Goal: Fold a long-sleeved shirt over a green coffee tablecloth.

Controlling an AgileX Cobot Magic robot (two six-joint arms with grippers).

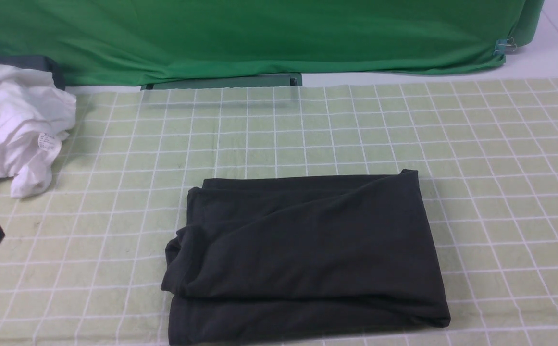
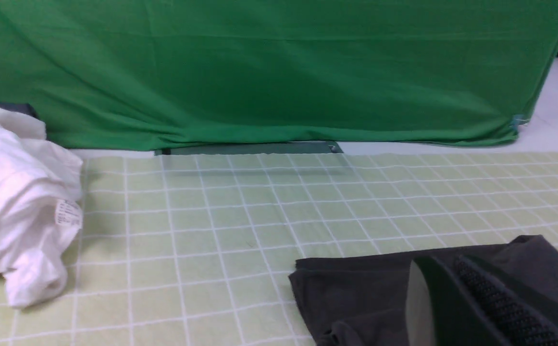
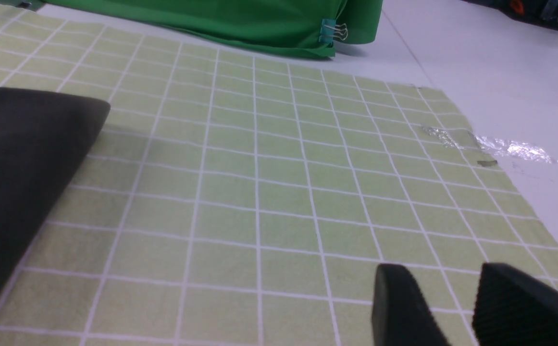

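Front view: folded into a rough rectangle, the black shirt (image 1: 303,254) lies flat near the middle of the checked tablecloth (image 1: 500,168), toward the near edge. Crumpled white garment (image 1: 14,129) at the far left, well apart from the shirt. Plain green fabric (image 1: 259,38) hanging behind the tablecloth. Part of the left claw shows at the left edge.

Left wrist view: left gripper (image 2: 471,307) high up, well left of the shirt (image 2: 355,293), clenched with nothing between the fingers. White garment (image 2: 14,206) off to the side on the tablecloth (image 2: 259,202).

Right wrist view: right gripper (image 3: 456,307) low over bare tablecloth (image 3: 283,182), fingers parted, grasping nothing. Shirt's edge (image 3: 14,158) apart from it. Binder clip (image 3: 331,32) on the green fabric's corner.
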